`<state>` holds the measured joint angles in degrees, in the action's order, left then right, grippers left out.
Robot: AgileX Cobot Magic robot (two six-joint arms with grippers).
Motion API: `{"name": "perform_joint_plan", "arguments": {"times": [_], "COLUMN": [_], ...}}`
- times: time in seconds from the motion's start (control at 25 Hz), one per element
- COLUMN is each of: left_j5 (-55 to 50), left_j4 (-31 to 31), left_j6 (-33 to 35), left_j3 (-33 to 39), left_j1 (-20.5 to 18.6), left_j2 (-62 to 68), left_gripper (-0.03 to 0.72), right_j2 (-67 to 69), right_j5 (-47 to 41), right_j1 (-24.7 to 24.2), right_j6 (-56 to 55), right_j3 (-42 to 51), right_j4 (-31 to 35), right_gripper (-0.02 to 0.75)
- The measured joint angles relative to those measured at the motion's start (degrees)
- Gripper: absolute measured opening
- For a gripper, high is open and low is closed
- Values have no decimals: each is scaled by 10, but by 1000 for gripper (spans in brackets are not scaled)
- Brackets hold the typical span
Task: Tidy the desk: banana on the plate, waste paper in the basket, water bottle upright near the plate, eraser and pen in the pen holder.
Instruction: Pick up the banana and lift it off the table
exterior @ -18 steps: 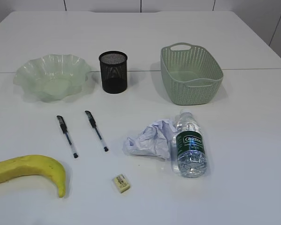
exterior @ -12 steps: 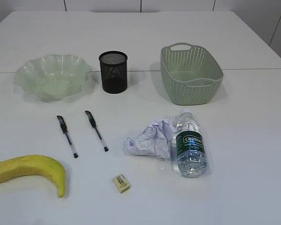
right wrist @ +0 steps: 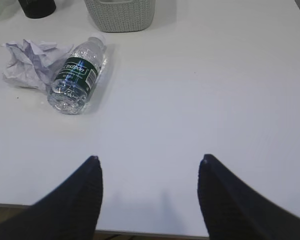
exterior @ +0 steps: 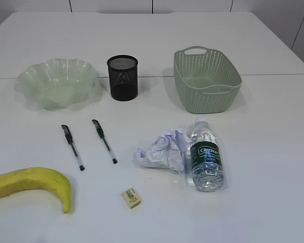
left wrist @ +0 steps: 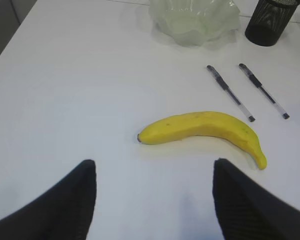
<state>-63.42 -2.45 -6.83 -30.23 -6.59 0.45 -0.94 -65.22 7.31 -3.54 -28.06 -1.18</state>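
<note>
A yellow banana [exterior: 33,183] lies at the front left; the left wrist view has it [left wrist: 205,130] just ahead of my open, empty left gripper [left wrist: 154,165]. A pale green wavy plate [exterior: 55,82] sits at the back left. Crumpled waste paper [exterior: 161,151] touches a water bottle [exterior: 205,157] lying on its side. Two pens [exterior: 72,147] [exterior: 104,140] lie side by side. A small eraser [exterior: 131,197] rests in front. The black mesh pen holder [exterior: 123,77] and green basket [exterior: 206,79] stand at the back. My right gripper [right wrist: 149,161] is open and empty, near the table's front edge, with the bottle [right wrist: 77,80] ahead to its left.
The white table [exterior: 273,152] has bare surface to the right of the bottle. Its front edge [right wrist: 140,232] shows under my right gripper. Neither arm appears in the exterior view.
</note>
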Motion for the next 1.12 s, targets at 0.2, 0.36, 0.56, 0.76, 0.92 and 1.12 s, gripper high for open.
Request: {"name": "perform_joint_plan", "arguments": {"times": [0.2,0.36,0.56,0.76,0.92,1.12], "left_j5": [0,0,0,0,0,0], "left_j4": [0,0,0,0,0,0], "left_j6": [0,0,0,0,0,0], "left_j3": [0,0,0,0,0,0], "left_j1": [0,0,0,0,0,0], "left_j2": [0,0,0,0,0,0], "left_gripper": [517,517,517,517,517,517], "right_j2": [0,0,0,0,0,0], "right_j5": [0,0,0,0,0,0], "right_j1": [0,0,0,0,0,0], "right_j6": [0,0,0,0,0,0], "right_j3": [0,0,0,0,0,0], "right_j4": [0,0,0,0,0,0], "right_gripper": [450,449,449,450,449,450]}}
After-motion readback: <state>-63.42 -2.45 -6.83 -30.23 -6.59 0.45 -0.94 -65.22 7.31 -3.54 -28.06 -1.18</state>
